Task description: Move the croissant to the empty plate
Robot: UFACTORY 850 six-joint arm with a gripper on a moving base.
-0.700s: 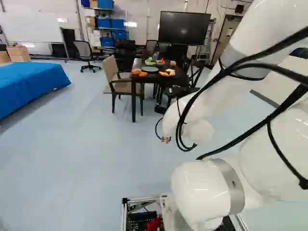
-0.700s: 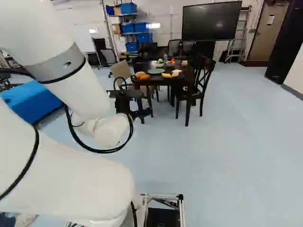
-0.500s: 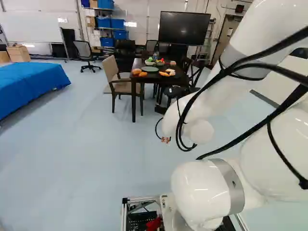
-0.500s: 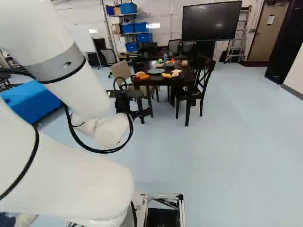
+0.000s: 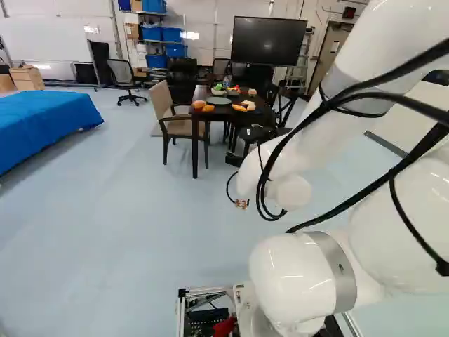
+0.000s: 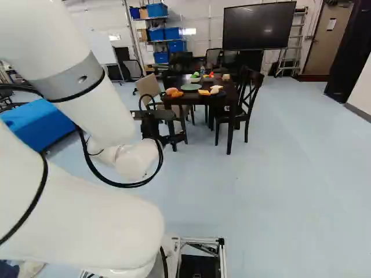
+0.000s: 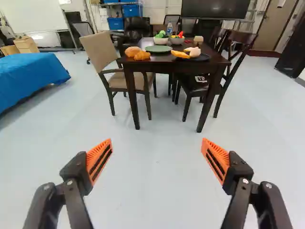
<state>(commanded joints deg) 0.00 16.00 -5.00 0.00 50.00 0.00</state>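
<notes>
The black gripper (image 6: 152, 124) shows partly beyond the white wrist in the right base view, well short of the table. In the wrist view the gripper (image 7: 157, 145) stands open, its orange pads wide apart with only floor seen between them. An orange-brown croissant (image 7: 142, 56) lies on the dark table (image 7: 169, 59) near its close edge, next to a rounder bread roll (image 7: 132, 51). Beside them is a green plate (image 7: 158, 48) with nothing on it. A dark plate (image 7: 202, 57) farther along the same edge bears yellow and pale pink food.
Behind the plates stand bowls (image 7: 160, 41) with colourful food and a bottle. A beige armchair (image 7: 125, 80) flanks the table on one side, dark wooden chairs (image 7: 229, 62) on the other. A blue-covered surface (image 5: 43, 125) is at the left of the left base view.
</notes>
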